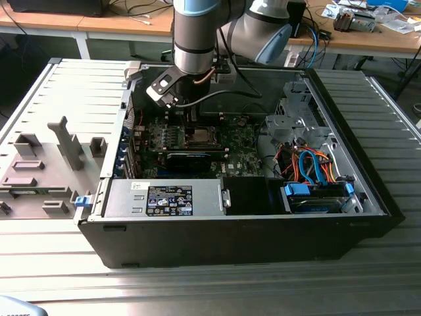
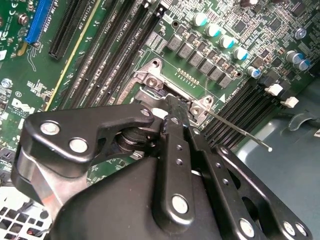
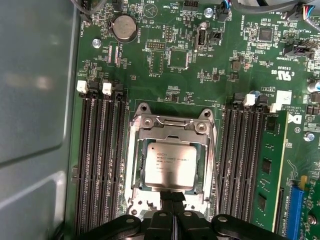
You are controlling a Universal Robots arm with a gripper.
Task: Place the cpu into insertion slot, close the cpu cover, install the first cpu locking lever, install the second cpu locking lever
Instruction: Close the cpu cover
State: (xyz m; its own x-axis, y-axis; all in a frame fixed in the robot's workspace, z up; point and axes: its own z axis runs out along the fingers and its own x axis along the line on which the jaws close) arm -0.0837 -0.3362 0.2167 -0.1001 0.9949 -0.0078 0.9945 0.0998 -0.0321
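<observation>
Robotics lab: open computer case [image 1: 263,224] on metal bench [image 1: 197,283], cluttered desks [image 1: 368,36].

Small print on the cpu [image 3: 170,162] and power-supply sticker [image 1: 170,199], none legible.

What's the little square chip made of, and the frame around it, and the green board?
The chip looks topped with dull silvery-grey metal with a soft sheen. The frame around it seems bare shiny metal, catching bright glints. The green board looks like stiff glossy plastic, perhaps fibreglass.

cpu [image 3: 170,167] | flat in insertion slot [image 3: 131,172] | cpu cover [image 3: 170,134] down (framing it)
</observation>
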